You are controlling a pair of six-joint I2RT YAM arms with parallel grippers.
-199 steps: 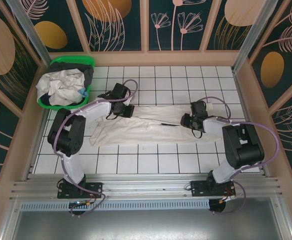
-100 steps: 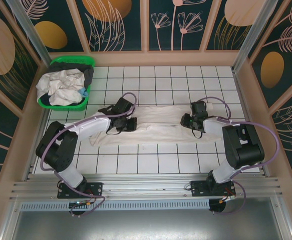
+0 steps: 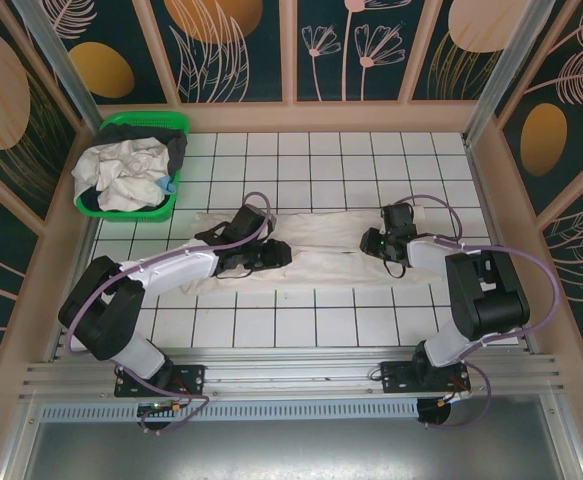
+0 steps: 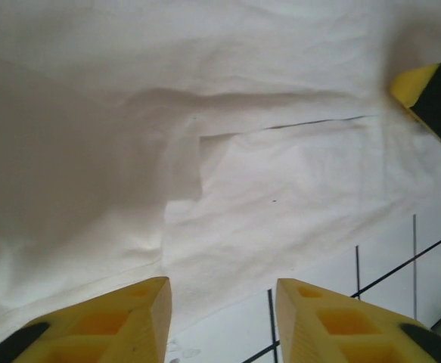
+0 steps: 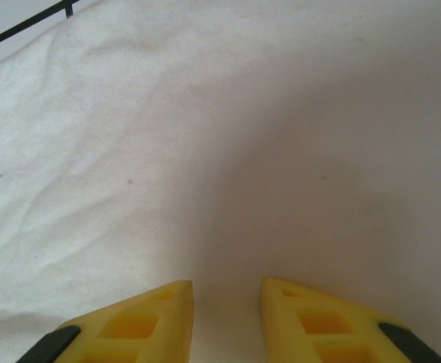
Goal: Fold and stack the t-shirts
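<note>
Left claw (image 4: 220,295): fingers apart, low over the t-shirt (image 3: 323,232), cloth beneath and ahead.
Right claw (image 5: 226,293): fingers narrowly apart, cloth directly beneath.
T-shirt: long flattened strip on the desk (image 3: 371,160), spanning both claws.

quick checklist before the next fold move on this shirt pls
1. Nothing held by the left gripper: ok, fingers apart above the t-shirt.
2. Nothing held by the right gripper: ok, fingers apart, fabric looks flat beneath.
3. Cloth smooth: not ok, a crease and a stepped folded edge show in the left wrist view.
4. Whole garment on the table: ok.
5. Grippers apart from each other: ok, cloth shows between them from above.
6. Arms away from the green basket: ok, it sits in the far left corner.
</note>
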